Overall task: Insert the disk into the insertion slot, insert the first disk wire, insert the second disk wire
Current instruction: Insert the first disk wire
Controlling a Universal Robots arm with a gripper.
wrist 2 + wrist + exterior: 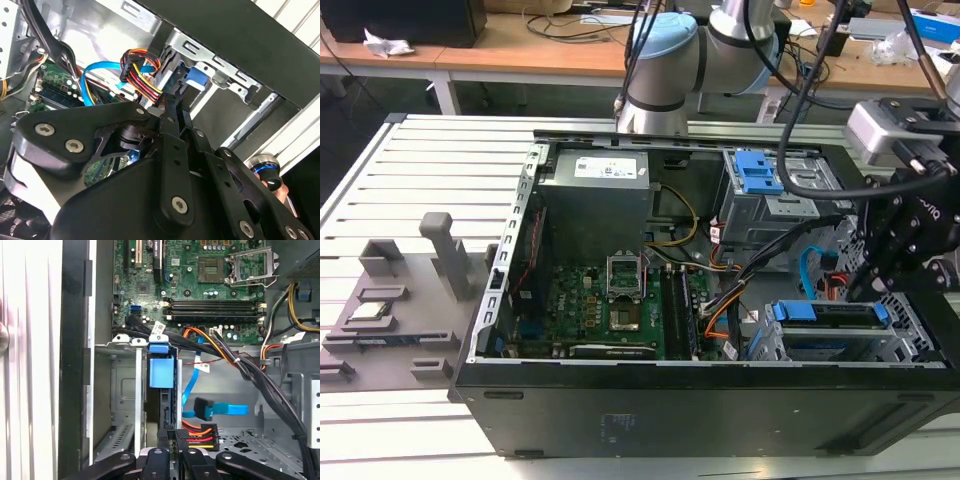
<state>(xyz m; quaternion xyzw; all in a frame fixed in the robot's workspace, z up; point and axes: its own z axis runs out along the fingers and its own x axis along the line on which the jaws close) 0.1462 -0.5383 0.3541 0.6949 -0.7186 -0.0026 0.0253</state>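
Slatted grey tabletop point(440, 160) bearing an open computer case point(670, 410), wooden desks point(520, 45) behind; disk point(830, 312) already seated in the insertion slot point(820, 348) at lower right of the exterior view. At centre of the second wrist view, gripper point(169, 102) drawn together, apparently pinching the first disk wire point(146, 82), with the second disk wire point(95, 75) looped just beside at upper left. Likely trouble: wires slipping in the pinch and tilting the plug point(127, 65), or snagging that blue loop.

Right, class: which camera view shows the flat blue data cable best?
The first wrist view: the blue data cable shows its flat run and black connector. The second wrist view shows the cable looping; the exterior view, a thin curve.
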